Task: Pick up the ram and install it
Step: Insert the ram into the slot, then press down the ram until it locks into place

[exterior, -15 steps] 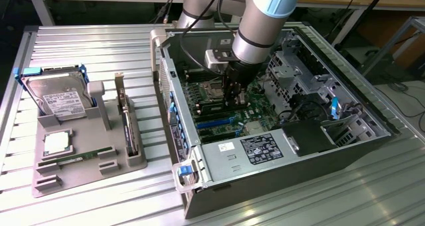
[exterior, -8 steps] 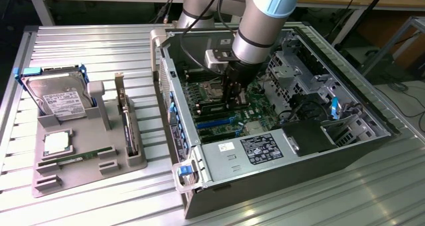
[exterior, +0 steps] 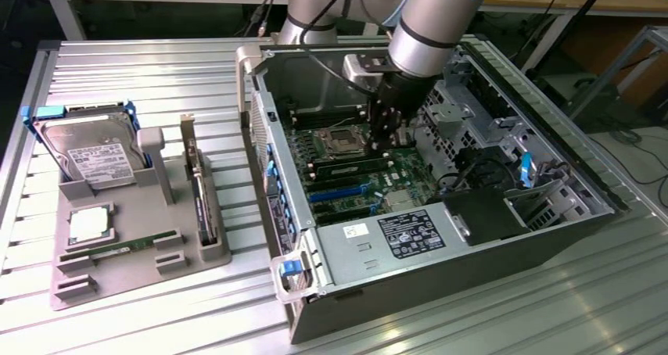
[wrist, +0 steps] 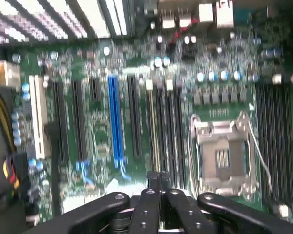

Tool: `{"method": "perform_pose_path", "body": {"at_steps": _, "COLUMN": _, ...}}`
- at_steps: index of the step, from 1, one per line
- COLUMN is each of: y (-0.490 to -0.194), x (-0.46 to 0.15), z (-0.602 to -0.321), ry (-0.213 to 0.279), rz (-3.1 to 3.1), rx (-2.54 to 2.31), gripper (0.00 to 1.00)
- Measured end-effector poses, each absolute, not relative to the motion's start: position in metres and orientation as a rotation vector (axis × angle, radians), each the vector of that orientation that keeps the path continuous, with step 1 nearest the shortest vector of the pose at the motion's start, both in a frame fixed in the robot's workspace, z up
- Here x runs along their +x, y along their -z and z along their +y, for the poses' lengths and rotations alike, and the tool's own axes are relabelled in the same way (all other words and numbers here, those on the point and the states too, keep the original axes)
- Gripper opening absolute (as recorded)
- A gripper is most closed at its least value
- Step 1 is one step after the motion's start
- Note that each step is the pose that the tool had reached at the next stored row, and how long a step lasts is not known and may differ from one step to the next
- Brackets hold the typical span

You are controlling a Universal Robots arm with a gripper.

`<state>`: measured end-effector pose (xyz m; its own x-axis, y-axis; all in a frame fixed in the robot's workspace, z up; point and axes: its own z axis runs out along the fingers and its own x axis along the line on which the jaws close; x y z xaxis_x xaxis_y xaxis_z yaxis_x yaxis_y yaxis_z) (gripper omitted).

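In the exterior view, the arm reaches down into the open computer case [exterior: 313,66], with the gripper [exterior: 384,140] low over the motherboard [exterior: 360,179], just beside the CPU socket [exterior: 340,140]. A dark ram [exterior: 353,166] stick lies seated in a slot right below the fingers; whether they touch it cannot be told. To the exterior view's left, a grey fixture tray [exterior: 136,281] holds a hard drive [exterior: 92,155], an upright card [exterior: 199,191] and a small green stick [exterior: 117,251].

In the wrist view, the gripper [wrist: 155,178] has its fingers drawn together, narrow, over the memory slots [wrist: 163,131] beside the socket [wrist: 222,156].

A ram stick looks light, stiff and thin, probably fragile at chips and contacts, best held by its long edges. The case walls and drive cage leave tight room sideways, with free room upward.
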<state>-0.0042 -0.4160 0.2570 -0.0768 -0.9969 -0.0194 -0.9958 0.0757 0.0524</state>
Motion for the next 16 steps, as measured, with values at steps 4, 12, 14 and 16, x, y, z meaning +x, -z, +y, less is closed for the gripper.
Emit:
{"method": "perform_pose_path", "body": {"at_steps": 4, "y": -0.263, "x": 0.017, "z": -0.416, "ry": 0.079, "rz": -2.287, "rx": 2.119, "gripper": 0.11}}
{"method": "perform_pose_path", "body": {"at_steps": 12, "y": -0.268, "x": 0.018, "z": -0.416, "ry": 0.076, "rz": -2.286, "rx": 2.118, "gripper": 0.11}}
{"method": "perform_pose_path", "body": {"at_steps": 14, "y": -0.268, "x": 0.018, "z": -0.416, "ry": 0.076, "rz": -2.286, "rx": 2.118, "gripper": 0.11}}
{"method": "perform_pose_path", "body": {"at_steps": 16, "y": -0.268, "x": 0.018, "z": -0.416, "ry": 0.076, "rz": -2.286, "rx": 2.118, "gripper": 0.11}}
